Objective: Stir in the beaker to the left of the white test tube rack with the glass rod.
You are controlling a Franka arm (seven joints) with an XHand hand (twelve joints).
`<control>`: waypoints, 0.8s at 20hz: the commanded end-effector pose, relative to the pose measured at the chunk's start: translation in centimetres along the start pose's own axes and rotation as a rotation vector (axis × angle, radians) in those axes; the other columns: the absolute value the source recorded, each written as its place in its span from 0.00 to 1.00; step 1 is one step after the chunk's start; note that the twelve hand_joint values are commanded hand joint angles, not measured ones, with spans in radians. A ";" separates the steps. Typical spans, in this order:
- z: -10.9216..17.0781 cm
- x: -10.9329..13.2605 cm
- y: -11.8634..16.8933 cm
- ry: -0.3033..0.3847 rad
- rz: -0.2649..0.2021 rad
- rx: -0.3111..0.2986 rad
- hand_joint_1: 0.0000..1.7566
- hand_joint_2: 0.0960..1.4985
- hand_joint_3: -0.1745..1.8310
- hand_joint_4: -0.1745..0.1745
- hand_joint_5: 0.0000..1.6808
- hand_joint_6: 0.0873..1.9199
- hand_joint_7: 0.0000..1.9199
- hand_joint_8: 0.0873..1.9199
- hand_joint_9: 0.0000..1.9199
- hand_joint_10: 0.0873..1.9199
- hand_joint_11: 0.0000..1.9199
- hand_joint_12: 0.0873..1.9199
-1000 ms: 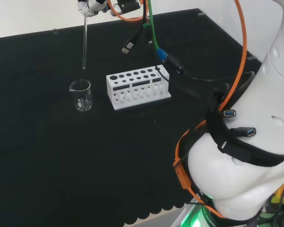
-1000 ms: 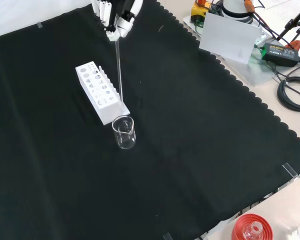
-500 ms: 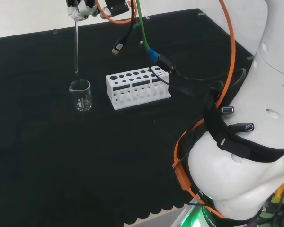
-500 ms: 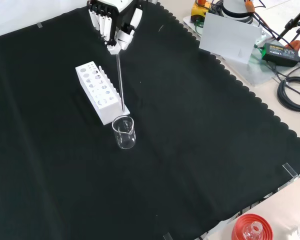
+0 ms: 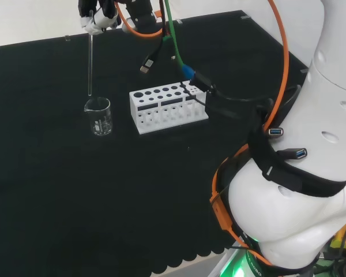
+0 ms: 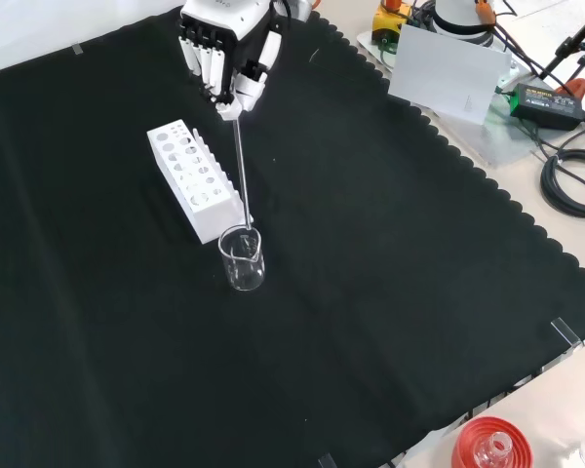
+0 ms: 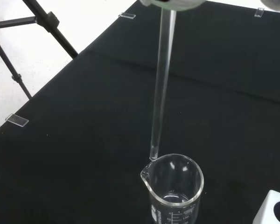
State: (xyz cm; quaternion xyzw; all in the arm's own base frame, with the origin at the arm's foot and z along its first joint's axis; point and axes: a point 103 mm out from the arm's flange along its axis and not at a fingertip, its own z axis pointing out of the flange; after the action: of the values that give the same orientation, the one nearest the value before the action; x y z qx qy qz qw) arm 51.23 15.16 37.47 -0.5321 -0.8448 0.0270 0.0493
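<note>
Since a second ago the glass rod (image 5: 90,64) has shifted left in the head view and come lower, so its tip now hangs just above the rim of the beaker (image 5: 98,116), near the spout in the wrist view and not yet inside. That beaker (image 6: 242,259) stands upright on the black surface (image 6: 390,292) just beside the end of the white test tube rack (image 6: 195,179), apparently with a little clear liquid at its bottom, though that is hard to tell. Above, the hand (image 6: 226,54) has its fingers clamped on the rod's top end, keeping it nearly vertical. To do this well, I judge the tip should first be centred over the mouth, then lowered straight and circled gently, clear of the glass wall, lest the light beaker tip. Only the rack stands close; a red ribbed stand (image 6: 491,447) sits well apart.
</note>
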 end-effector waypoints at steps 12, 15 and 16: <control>3.5 -2.6 1.4 0.003 -0.005 0.055 0.75 0.70 0.00 0.00 0.73 0.27 0.67 0.28 0.86 0.23 0.79 0.34; 3.6 -2.4 1.7 -0.013 -0.006 0.062 0.75 0.70 0.00 0.00 0.74 0.27 0.67 0.28 0.86 0.23 0.79 0.35; 3.7 -2.3 1.8 -0.013 -0.007 0.064 0.75 0.70 0.00 0.00 0.74 0.27 0.67 0.28 0.86 0.23 0.79 0.35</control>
State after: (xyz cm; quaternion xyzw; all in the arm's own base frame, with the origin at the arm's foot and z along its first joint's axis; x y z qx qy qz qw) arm 52.92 13.45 33.97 -0.5333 -0.8421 0.0480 0.0648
